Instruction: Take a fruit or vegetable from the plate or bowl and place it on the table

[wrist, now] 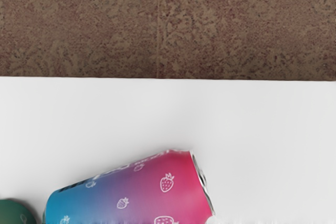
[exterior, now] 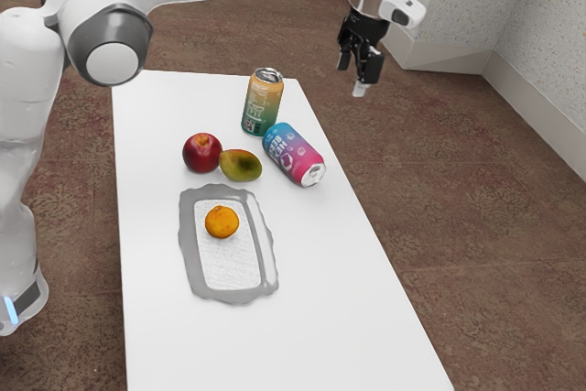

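My gripper (exterior: 358, 71) is raised at the table's far end, toward the exterior view's right, with its fingers apart and nothing between them. An orange (exterior: 222, 222) rests on the grey, wavy-edged tray-like plate (exterior: 189, 256), toward its far end. Just beyond the plate, on the table itself, a red apple (exterior: 201, 153) and a green-and-reddish mango (exterior: 241, 166) lie side by side.
A blue-pink can (exterior: 294, 155) lies on its side on the white table (exterior: 320, 318), near the edge; the wrist view has this can (wrist: 131, 192) too. Beyond it stands a green-orange can (exterior: 263, 103). At the wrist view's lower left corner is a green rounded thing (wrist: 14, 212).
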Action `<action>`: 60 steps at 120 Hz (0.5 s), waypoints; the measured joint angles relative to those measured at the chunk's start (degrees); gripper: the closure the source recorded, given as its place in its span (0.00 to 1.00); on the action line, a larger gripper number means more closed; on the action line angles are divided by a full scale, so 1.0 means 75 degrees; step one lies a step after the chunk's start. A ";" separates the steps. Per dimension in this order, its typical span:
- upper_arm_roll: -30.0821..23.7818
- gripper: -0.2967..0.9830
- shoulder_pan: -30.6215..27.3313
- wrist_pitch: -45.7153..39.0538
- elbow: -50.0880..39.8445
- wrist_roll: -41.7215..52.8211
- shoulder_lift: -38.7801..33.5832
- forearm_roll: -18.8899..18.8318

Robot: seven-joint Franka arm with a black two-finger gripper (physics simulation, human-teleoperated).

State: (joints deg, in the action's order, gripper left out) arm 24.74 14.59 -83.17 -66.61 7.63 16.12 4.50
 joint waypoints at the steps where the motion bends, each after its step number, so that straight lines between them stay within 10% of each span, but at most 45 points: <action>1: 0.0001 0.23 0.0000 0.0004 -0.0001 0.0013 0.0000 0.0001; 30: -0.0055 0.23 -0.0154 0.0080 0.0010 0.0326 -0.0040 0.0160; 60: -0.2467 0.23 0.0037 0.0207 -0.0133 0.0353 -0.0485 0.0237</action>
State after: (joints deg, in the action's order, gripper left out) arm 6.25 14.87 -81.61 -67.60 10.28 12.48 6.27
